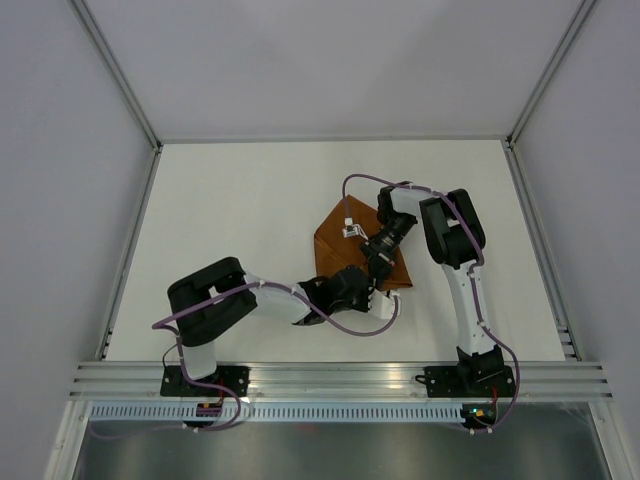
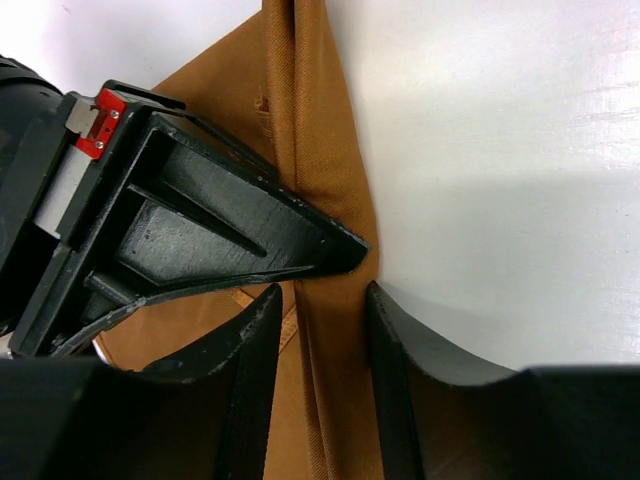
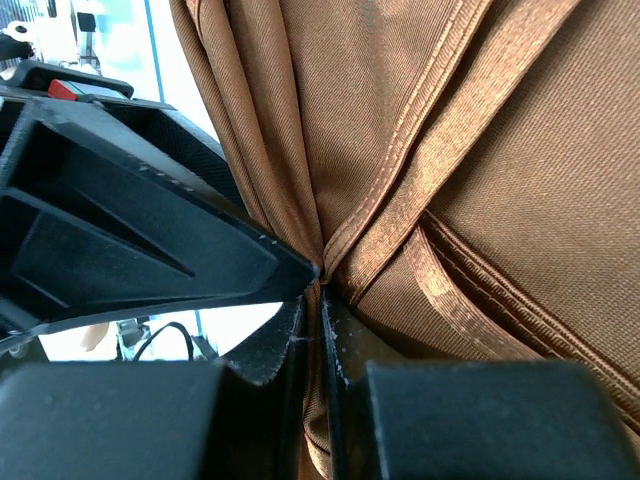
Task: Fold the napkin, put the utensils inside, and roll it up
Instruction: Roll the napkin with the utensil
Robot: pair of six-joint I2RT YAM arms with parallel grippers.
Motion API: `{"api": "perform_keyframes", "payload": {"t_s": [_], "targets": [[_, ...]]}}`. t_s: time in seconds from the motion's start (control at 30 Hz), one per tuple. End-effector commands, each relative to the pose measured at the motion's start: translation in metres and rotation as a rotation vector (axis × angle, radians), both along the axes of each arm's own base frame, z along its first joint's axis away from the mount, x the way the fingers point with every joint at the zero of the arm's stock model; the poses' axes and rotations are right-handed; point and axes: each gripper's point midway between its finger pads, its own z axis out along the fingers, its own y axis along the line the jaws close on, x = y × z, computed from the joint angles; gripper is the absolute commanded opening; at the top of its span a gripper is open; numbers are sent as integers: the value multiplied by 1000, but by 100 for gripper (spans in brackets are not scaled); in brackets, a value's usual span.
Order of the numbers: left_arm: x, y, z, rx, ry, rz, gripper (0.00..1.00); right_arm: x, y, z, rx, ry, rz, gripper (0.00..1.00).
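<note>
The rust-orange napkin (image 1: 335,245) lies folded and bunched on the white table, right of the middle. My right gripper (image 1: 376,262) is over its near right part and is shut on a thin pinch of the cloth (image 3: 500,150), which hangs in folds with its hems showing; the grip shows in the right wrist view (image 3: 320,305). My left gripper (image 1: 378,300) is at the napkin's near edge. Its jaws stand apart, astride a folded ridge of the cloth (image 2: 320,130), with the gripper (image 2: 320,300) just below the right gripper's finger (image 2: 220,235). The knife is hidden or out of view.
The two grippers are almost touching over the napkin's near right corner. Purple cables (image 1: 345,322) loop off both arms. An aluminium rail (image 1: 330,378) runs along the near table edge. Grey walls close the table's sides and back.
</note>
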Motion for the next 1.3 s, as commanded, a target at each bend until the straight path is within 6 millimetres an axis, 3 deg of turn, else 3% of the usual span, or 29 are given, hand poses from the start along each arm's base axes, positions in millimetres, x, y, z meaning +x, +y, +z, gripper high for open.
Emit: {"api": "perform_keyframes", "payload": {"t_s": [0.0,0.13,0.23,0.47,0.53,0.83,1.07,1.27], "targets": [[-18,27,-49,135,175,28,44,8,-9,-31,3,-89,86,15],[-22,30,-57,148,228,40,34,8,-10,-30,8,-85,86,16],[-24,32,-60,151,258,53,20,6,-9,-30,7,-78,85,16],[-30,31,-64,126,345,69,8,9,-8,-25,17,-97,81,17],[-31,31,-63,119,371,76,5,12,-7,-20,28,-115,72,23],[-35,30,-59,67,531,90,2,34,-1,20,95,-262,-26,50],[-36,29,-50,10,641,86,2,55,-6,58,155,-346,-143,54],[-38,35,-53,64,786,123,2,67,-24,74,212,-428,-233,54]]}}
